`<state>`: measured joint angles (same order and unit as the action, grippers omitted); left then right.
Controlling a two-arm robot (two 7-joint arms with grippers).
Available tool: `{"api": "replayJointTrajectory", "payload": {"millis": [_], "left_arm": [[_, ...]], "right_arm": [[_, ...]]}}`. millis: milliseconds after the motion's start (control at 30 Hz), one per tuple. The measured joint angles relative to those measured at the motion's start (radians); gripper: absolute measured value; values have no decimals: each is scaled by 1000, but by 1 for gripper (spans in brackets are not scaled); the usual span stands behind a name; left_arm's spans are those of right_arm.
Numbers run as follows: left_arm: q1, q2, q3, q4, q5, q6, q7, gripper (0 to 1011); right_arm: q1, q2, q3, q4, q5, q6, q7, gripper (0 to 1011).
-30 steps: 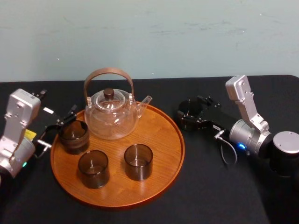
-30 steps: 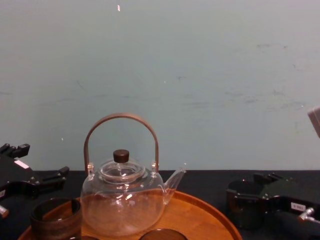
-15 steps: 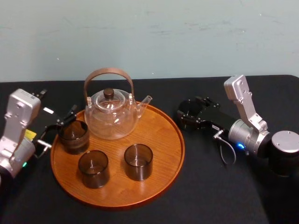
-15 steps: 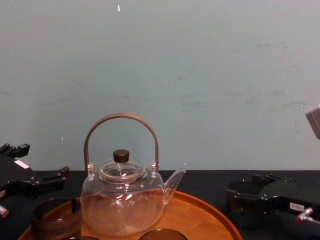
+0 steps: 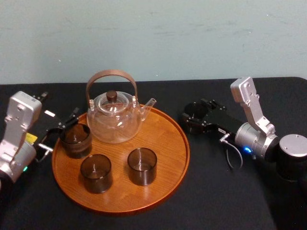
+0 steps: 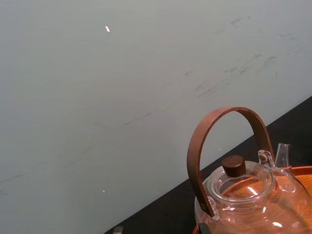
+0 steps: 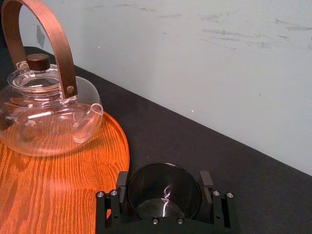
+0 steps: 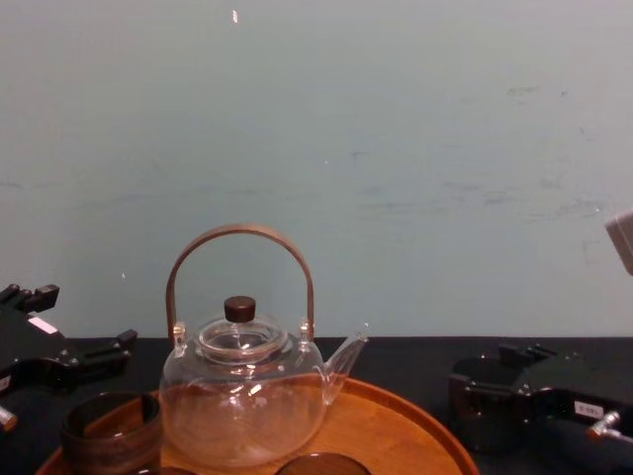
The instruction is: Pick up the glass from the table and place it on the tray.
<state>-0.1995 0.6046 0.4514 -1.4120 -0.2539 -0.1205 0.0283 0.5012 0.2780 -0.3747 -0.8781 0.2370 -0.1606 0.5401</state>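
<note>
One glass on desk just right of tray, clamped in right claw. Left claw wide, near desk's left edge.

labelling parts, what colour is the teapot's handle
Reddish brown; the handle shows best in the left wrist view.

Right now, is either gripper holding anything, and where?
Right gripper clamps the glass by opposite sides, on the table. Left gripper by the tray: cannot tell.
</note>
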Motion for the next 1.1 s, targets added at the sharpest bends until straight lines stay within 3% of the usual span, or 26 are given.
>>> {"api": "replayJointTrajectory", "payload": {"millis": [533,1100], "left_arm": [[0,0,0,0,0,0,0,1001],[0,0,0,0,0,0,0,1001]], "right_arm": [[-3,2,1,-3,7,-5,10,899],[-46,33,9,-109,24,-13,15,899]]}}
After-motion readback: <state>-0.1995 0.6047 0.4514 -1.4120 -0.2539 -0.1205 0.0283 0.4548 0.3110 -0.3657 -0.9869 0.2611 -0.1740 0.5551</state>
